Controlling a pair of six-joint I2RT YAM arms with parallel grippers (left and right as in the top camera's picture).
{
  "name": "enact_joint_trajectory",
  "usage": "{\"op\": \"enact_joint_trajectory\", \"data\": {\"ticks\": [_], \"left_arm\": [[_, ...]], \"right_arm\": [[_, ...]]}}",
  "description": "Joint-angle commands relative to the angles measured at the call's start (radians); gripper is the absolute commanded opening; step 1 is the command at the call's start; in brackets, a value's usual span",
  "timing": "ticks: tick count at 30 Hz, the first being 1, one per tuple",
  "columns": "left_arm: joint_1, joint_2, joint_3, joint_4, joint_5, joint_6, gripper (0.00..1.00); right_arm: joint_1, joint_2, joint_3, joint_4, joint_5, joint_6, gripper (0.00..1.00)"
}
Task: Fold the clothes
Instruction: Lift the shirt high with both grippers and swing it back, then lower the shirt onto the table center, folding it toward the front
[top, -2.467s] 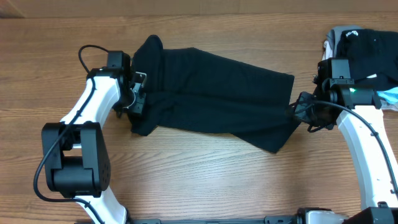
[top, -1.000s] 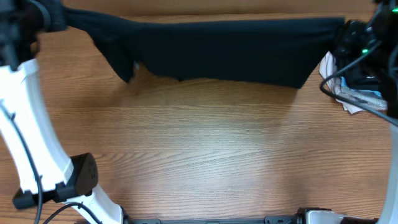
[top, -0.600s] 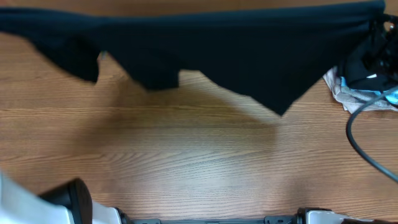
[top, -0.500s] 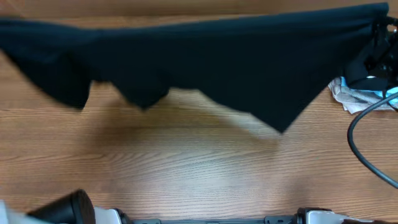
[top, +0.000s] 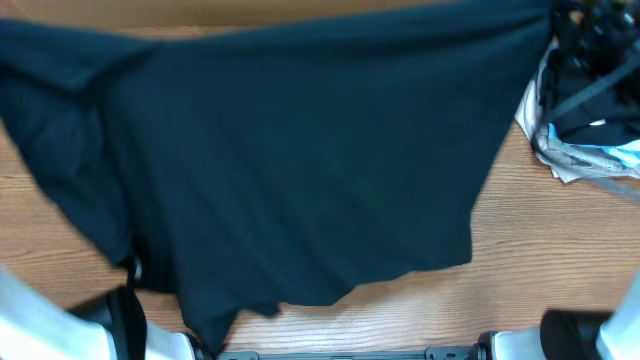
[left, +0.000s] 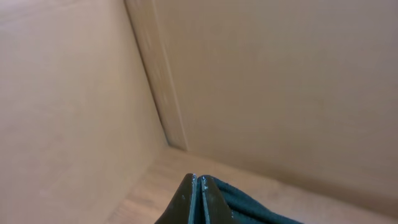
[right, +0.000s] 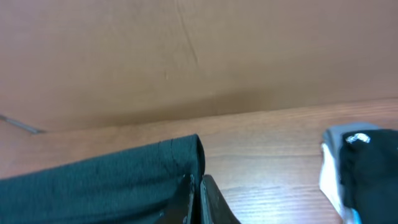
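Note:
A large dark navy garment (top: 290, 160) hangs spread out close under the overhead camera and fills most of that view. It is held up by both arms at its upper corners. My left gripper (left: 198, 180) is shut on a fold of the garment (left: 249, 205) in the left wrist view. My right gripper (right: 196, 180) is shut on the garment's edge (right: 112, 180) in the right wrist view. In the overhead view both grippers are hidden behind or beside the cloth.
A pile of other clothes (top: 590, 110), dark, white and light blue, lies at the table's right edge; it also shows in the right wrist view (right: 364, 162). The wooden table (top: 540, 270) shows below and right of the hanging cloth. A wooden back wall (left: 261, 81) rises behind.
Both arms have lifted the garment off the table toward the camera. It has spread open and now hangs much lower in the view, covering most of the table.

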Motion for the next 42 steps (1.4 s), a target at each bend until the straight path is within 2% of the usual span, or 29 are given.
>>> {"op": "enact_joint_trajectory", "data": {"ticks": [1,7,12,15,19,25,32,35,42], "left_arm": [[0.012,0.093,-0.027,0.043,-0.031,-0.011,0.04],[0.011,0.252,-0.032,0.200,0.073,-0.050,0.04],[0.011,0.283,-0.032,0.429,0.216,-0.129,0.04],[0.011,0.272,-0.029,0.519,0.244,-0.153,0.04],[0.012,0.251,-0.029,0.517,0.250,-0.151,0.04],[0.013,0.249,-0.030,0.401,0.250,-0.101,0.04],[0.007,0.274,-0.036,0.095,0.281,-0.077,0.04],[-0.008,0.288,-0.039,-0.053,0.282,-0.030,0.04],[-0.072,0.324,-0.039,-0.248,0.268,0.017,0.04]], "right_arm": [[-0.011,0.094,0.012,0.055,0.021,-0.013,0.04],[-0.008,0.216,0.012,0.267,0.025,-0.002,0.04],[-0.007,0.223,0.019,0.462,0.008,0.043,0.04],[-0.007,0.223,0.039,0.506,-0.014,0.043,0.04],[-0.007,0.224,0.047,0.500,-0.014,0.042,0.04],[-0.007,0.241,0.044,0.386,0.002,0.008,0.04],[-0.007,0.329,0.043,0.158,0.001,-0.018,0.04],[-0.007,0.369,0.043,0.076,0.001,-0.032,0.04],[-0.007,0.390,0.043,-0.058,0.001,-0.036,0.04]]}}
